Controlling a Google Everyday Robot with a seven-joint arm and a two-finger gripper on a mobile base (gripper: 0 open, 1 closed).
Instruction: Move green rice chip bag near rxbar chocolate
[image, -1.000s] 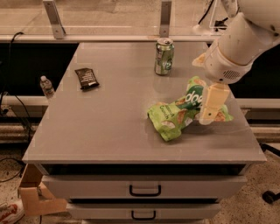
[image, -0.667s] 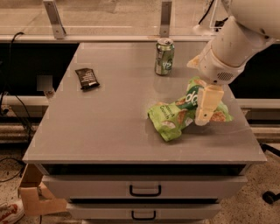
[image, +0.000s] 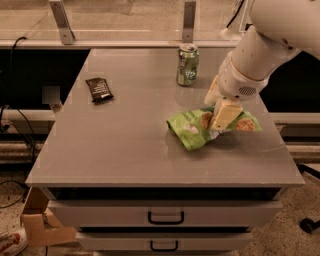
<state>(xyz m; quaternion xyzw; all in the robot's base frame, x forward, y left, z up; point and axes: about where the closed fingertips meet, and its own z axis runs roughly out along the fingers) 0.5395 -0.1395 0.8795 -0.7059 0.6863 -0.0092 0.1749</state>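
Note:
The green rice chip bag (image: 192, 129) lies crumpled on the grey table top, right of centre. The gripper (image: 221, 120) hangs from the white arm and points down onto the middle of the bag, covering part of it. The rxbar chocolate (image: 99, 89), a small dark brown wrapper, lies flat at the table's left side, well apart from the bag.
A green soda can (image: 188, 64) stands upright at the back, just beyond the bag and the arm. The grey table (image: 120, 150) has drawers below its front edge. A rail with two metal posts runs along the back. A cardboard box (image: 35, 220) sits on the floor at the lower left.
The gripper has moved a little to the left, from the bag's right end to over its middle. The bag has shifted a little; the bar and can have stayed put.

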